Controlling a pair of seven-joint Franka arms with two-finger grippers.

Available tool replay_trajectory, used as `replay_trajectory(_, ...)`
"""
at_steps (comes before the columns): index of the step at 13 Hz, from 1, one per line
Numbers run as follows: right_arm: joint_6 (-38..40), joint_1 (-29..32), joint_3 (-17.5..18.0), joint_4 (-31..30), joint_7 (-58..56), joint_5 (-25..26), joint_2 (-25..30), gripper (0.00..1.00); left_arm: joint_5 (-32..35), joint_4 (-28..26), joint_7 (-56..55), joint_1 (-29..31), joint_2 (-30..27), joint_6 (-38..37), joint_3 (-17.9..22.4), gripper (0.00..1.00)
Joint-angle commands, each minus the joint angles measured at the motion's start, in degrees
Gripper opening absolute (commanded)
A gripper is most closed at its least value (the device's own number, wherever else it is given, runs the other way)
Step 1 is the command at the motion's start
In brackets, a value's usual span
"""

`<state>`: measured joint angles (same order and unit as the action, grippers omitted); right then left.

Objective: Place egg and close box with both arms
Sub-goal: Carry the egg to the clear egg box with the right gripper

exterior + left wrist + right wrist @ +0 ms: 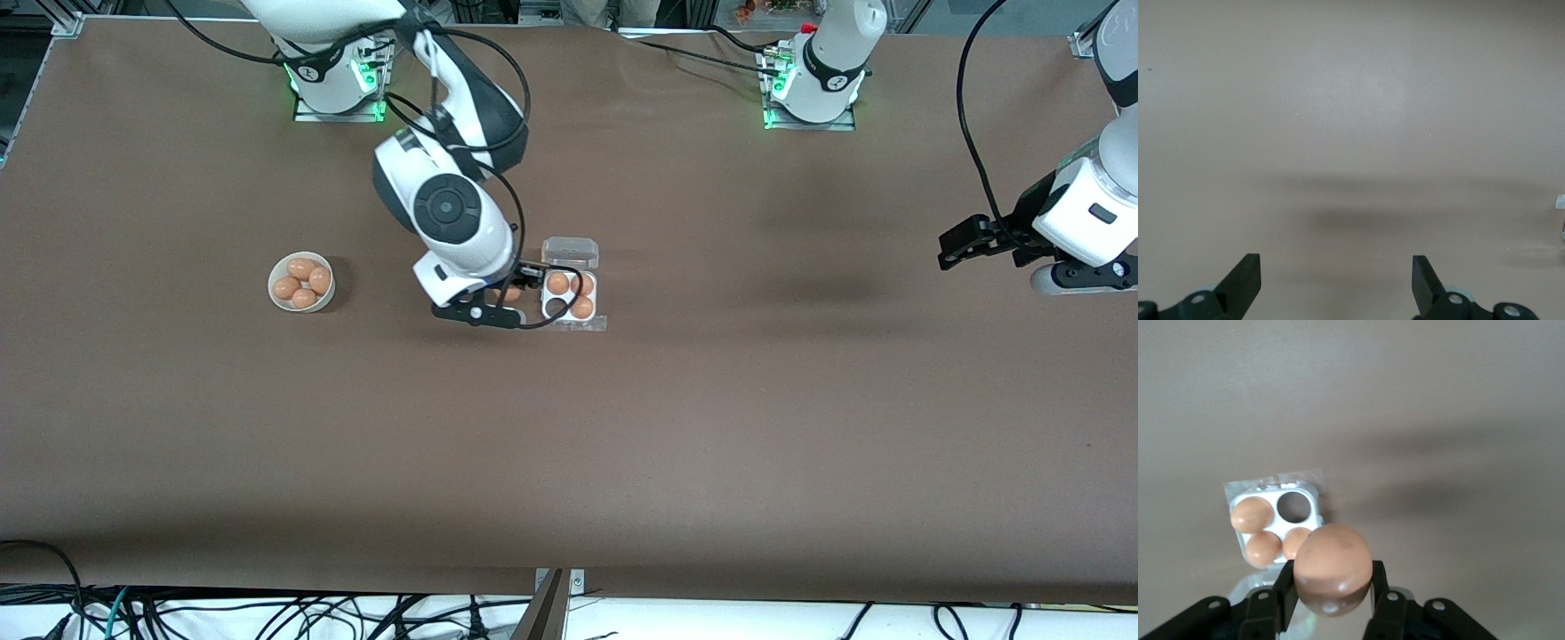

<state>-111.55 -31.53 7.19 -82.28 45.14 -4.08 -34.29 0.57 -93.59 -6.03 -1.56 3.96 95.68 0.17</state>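
Brown cloth covers the table (711, 427), and its near half carries nothing in the front view. Going up the table, the first things met are the box (570, 303) and a white bowl (301, 282) of four eggs, which sits well apart from the box toward the right arm's end.

The box has a white four-cell tray; three cells hold eggs and the cell nearest the camera on the right arm's side is bare. Its clear lid (570, 252) stands open on the edge farther from the camera.

The right gripper (505, 293) hangs over the table just beside the box, on the bowl's side. Its fingers (1286, 587) are clamped on the egg (1333, 568), which the right wrist view shows pinched between them with the tray's vacant cell (1295, 506) in sight past it.

The left gripper (965, 240) waits up in the air over bare cloth at the left arm's end of the table, well apart from the box, its fingers (1245, 277) spread wide with nothing between them.
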Motion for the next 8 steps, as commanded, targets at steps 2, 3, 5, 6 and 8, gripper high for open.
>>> replay_trajectory(2, -4.27, -2.74, -0.68, 2.21, 2.32, 0.29, -4.2, 0.0, -1.27, 1.39, 1.19, 0.41, 0.53, -0.24, 0.01, 1.0)
replay_trajectory(3, -5.59, -3.44, -0.69, 2.21, 2.58, 0.82, -5.17, 0.0, -1.27, 1.39, 1.19, 0.41, 0.53, -0.24, 0.01, 1.0)
replay_trajectory(5, -7.53, -4.5, -0.77, 2.21, 4.6, 2.22, -7.01, 0.0, -1.27, 1.39, 1.28, 0.41, 0.61, -0.24, -0.08, 1.0)
replay_trajectory(6, -8.76, -5.2, -0.77, 2.12, 5.65, 3.19, -7.89, 0.0, -1.27, 1.39, 1.28, 0.41, 0.79, -0.24, 0.01, 1.0)
replay_trajectory(8, -10.7, -6.08, -0.77, 2.12, 7.15, 4.16, -9.39, 0.0, -1.27, 1.39, 1.28, 0.41, 0.79, -0.24, -0.08, 1.0)
